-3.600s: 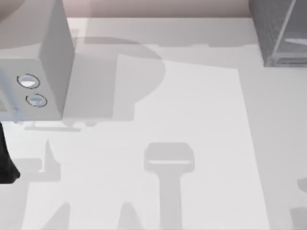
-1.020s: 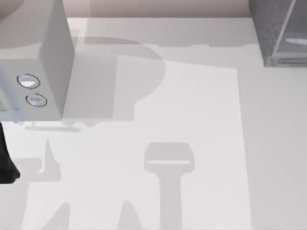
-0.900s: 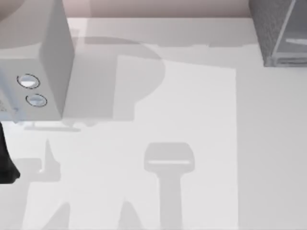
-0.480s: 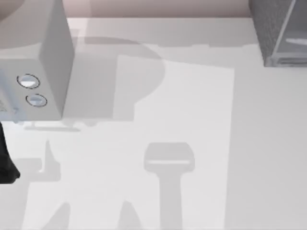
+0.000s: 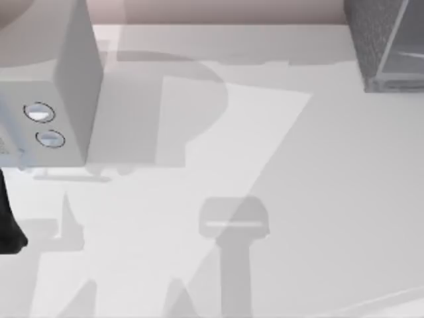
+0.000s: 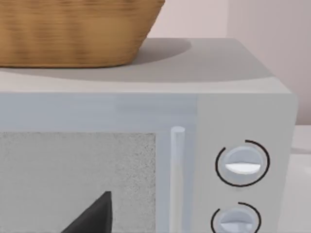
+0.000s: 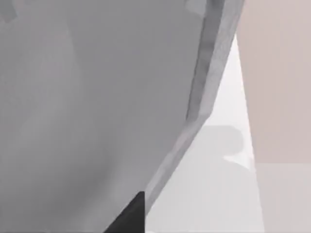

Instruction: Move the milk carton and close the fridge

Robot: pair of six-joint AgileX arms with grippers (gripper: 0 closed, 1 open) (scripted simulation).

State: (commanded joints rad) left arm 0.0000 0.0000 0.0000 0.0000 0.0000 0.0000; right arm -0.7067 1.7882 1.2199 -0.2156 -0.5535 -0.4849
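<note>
The fridge (image 5: 366, 41), a dark grey speckled cabinet, stands at the table's far right corner, and its open front is partly cut off by the picture's edge. In the right wrist view the flat grey door panel (image 7: 92, 97) is very close, and a dark tip of my right gripper (image 7: 130, 216) sits just before it near its edge. My left arm (image 5: 8, 225) is parked at the table's left edge. My left gripper (image 6: 92, 217) faces the front of the knobbed box. The milk carton is out of view.
A light grey box with two round knobs (image 5: 45, 124) stands at the far left, and a wicker basket (image 6: 73, 29) rests on top of it. The white table (image 5: 265, 165) is crossed by broad shadows. A pale pink wall runs behind it.
The shade over the table's right side has spread leftwards and its edge now slants. The fridge's inside looks slightly changed. My left arm has not moved.
</note>
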